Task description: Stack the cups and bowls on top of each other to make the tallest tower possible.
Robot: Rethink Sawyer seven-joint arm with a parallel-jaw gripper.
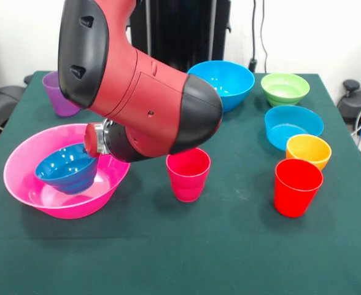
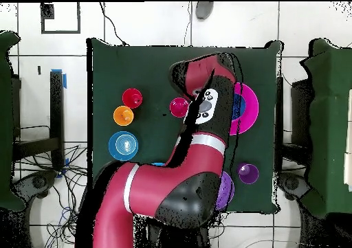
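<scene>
The huge pink bowl (image 1: 27, 178) (image 2: 251, 115) stands at the table's left in the front view. A small dark blue bowl (image 1: 67, 171) sits tilted inside it. The arm's wrist (image 1: 94, 140) (image 2: 206, 104) hangs right over that bowl's rim, and the gripper below it is mostly hidden. A magenta cup (image 1: 188, 174) (image 2: 179, 107) stands upright just right of the pink bowl. The red cup (image 1: 298, 187) (image 2: 132, 97) stands near the front right. A purple cup (image 1: 59, 93) (image 2: 247, 173) is behind the pink bowl. The large purple bowl (image 2: 225, 190) shows partly under the arm.
Along the right side in the front view stand an orange cup (image 1: 308, 150) (image 2: 124, 115), a cyan bowl (image 1: 293, 126) (image 2: 124, 145) and a green bowl (image 1: 285, 88). A large blue bowl (image 1: 226, 83) sits at the back centre. The arm's bulk spans the middle.
</scene>
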